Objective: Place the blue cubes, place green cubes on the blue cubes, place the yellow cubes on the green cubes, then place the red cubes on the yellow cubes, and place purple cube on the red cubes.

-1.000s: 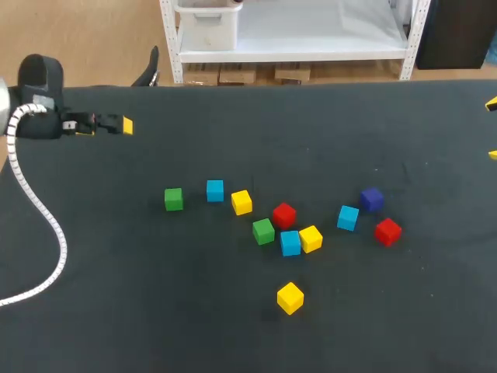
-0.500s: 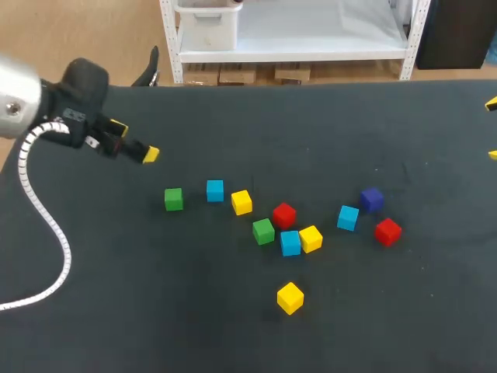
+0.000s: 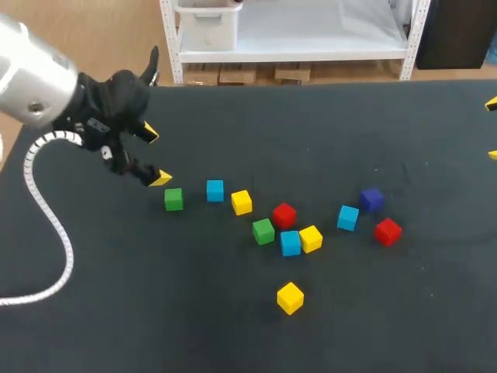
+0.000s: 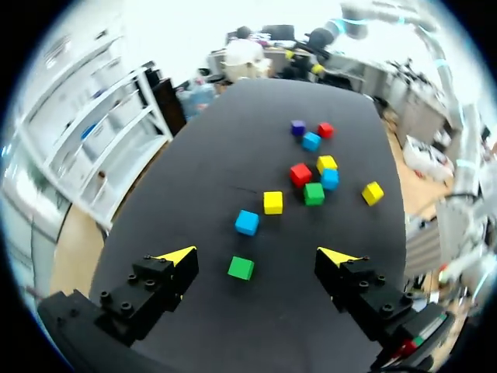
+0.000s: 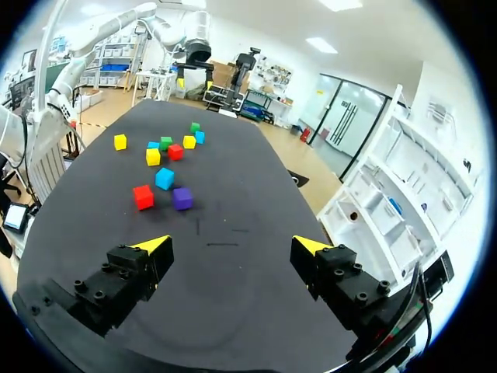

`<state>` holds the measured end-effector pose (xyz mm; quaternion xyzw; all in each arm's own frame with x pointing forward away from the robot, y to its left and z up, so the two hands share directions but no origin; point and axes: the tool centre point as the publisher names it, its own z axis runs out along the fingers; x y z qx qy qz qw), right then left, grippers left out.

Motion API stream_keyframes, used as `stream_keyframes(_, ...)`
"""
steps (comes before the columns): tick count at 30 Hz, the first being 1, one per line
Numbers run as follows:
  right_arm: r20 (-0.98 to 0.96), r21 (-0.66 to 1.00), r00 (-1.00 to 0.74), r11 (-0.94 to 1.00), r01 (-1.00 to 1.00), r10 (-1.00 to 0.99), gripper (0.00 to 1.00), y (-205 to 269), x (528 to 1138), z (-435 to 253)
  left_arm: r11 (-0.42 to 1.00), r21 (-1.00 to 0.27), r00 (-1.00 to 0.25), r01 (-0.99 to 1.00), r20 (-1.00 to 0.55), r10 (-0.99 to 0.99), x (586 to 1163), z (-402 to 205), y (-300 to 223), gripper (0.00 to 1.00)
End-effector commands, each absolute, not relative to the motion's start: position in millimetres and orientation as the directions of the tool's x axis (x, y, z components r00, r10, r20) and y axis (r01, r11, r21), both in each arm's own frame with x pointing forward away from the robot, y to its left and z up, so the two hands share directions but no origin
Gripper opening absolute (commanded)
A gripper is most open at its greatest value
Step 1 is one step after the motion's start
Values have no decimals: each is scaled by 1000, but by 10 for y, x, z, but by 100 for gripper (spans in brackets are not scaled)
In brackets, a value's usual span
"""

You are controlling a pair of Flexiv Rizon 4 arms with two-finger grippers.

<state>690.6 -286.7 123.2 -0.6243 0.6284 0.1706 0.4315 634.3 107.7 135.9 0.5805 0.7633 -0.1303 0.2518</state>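
The left gripper is held spread at the upper left of the head view, with nothing between its fingers, just beside the leftmost green cube. The remaining cubes, from the nearest blue cube to the purple cube, are scattered mid-frame, well apart from every edge of the table. The right gripper is seen spread at the right edge.

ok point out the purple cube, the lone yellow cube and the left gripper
purple cube (image 3: 371, 199), head view, middle of the cube
lone yellow cube (image 3: 290, 298), head view, middle of the cube
left gripper (image 3: 155, 157), head view, midway between its yellow tips
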Motion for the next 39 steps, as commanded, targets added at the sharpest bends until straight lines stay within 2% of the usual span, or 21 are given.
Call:
stream_keyframes(1, -755, -327, 153, 164, -931, -638, 100, -2866, 6894, 1233, 117, 99, -52, 988, -501, 864, 6425, 1393, 1086, 100)
stream_keyframes(19, -755, -327, 153, 164, -931, -638, 100, -2866, 6894, 1233, 124, 116, -50, 985, -497, 866, 6427, 1381, 1044, 100)
stream_keyframes(27, -755, -327, 153, 164, -931, -638, 100, -2866, 6894, 1233, 35, 220, 63, 975, -422, 904, 6324, 1417, 515, 100)
stream_keyframes(39, -755, -327, 153, 164, -931, -638, 100, -2866, 6894, 1233, -74, 189, 129, 979, -300, 945, 6066, 1211, -85, 100)
